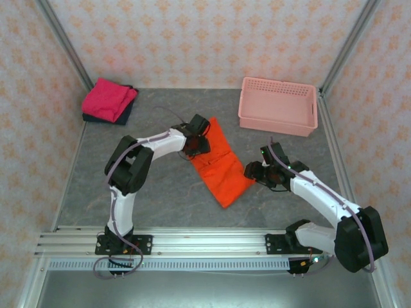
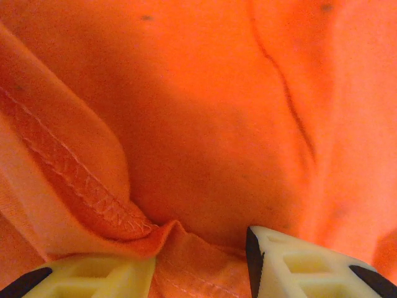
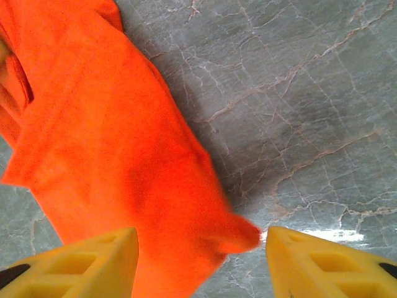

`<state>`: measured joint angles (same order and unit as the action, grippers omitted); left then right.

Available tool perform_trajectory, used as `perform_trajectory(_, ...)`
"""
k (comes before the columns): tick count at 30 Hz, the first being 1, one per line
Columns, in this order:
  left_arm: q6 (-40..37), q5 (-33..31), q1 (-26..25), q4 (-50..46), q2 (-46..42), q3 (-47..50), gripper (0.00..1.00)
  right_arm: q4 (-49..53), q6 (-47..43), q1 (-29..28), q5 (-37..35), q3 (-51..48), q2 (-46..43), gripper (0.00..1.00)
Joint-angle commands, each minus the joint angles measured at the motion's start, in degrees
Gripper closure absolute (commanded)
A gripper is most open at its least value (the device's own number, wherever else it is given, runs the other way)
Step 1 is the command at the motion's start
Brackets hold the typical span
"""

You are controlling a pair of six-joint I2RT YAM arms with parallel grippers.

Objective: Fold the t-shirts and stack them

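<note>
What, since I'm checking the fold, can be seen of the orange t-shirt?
The orange t-shirt is bright, soft cloth with a stitched hem, folded into a long creased strip lying diagonally on the grey marbled table. The left gripper straddles bunched cloth at its far end, jaws apart; the right gripper stands open around a corner at its near end.
</note>
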<state>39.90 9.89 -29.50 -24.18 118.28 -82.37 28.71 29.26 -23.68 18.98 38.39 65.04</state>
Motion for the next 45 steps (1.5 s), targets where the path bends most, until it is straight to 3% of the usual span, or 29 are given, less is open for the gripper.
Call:
perform_trajectory(1,-3.3,-1.2,2.21,-5.52,5.21,-4.87,0.55,2.8,-1.22,0.06,-4.88,0.46,-3.26,0.42)
perform_trajectory(8,-12.14,2.13,3.48,-16.53,18.49,-28.49,0.54,0.73,-2.09,0.2,-1.98,0.13,-4.38,0.37)
perform_trajectory(13,-13.0,6.93,3.09,-24.43,29.72,-47.95,0.52,-1.94,-1.17,0.21,1.03,0.06,-3.95,0.37)
perform_trajectory(16,-12.22,9.89,2.21,-25.34,32.62,-53.94,0.49,-3.15,-0.98,0.22,1.21,-0.2,-3.33,0.37)
perform_trajectory(20,-12.29,10.86,0.68,-26.11,30.77,-56.35,0.36,-6.24,-1.23,0.19,1.12,-0.34,-0.03,0.37)
perform_trajectory(28,-13.35,1.31,0.63,-17.21,5.87,-35.57,0.09,-13.58,-0.22,0.17,1.93,0.02,8.24,0.37)
perform_trajectory(32,-12.92,-2.49,0.63,-12.73,-6.77,-19.75,0.04,-15.38,-0.69,0.2,0.78,0.01,11.34,0.38)
perform_trajectory(38,-5.95,-1.46,0.52,-1.51,-24.96,8.88,0.03,-18.12,-1.31,0.37,3.92,0.9,18.3,0.52)
perform_trajectory(45,-0.44,3.7,0.6,2.84,-35.13,26.44,0.05,-20.1,-1.04,-1.25,9.1,0.28,20.4,0.69)
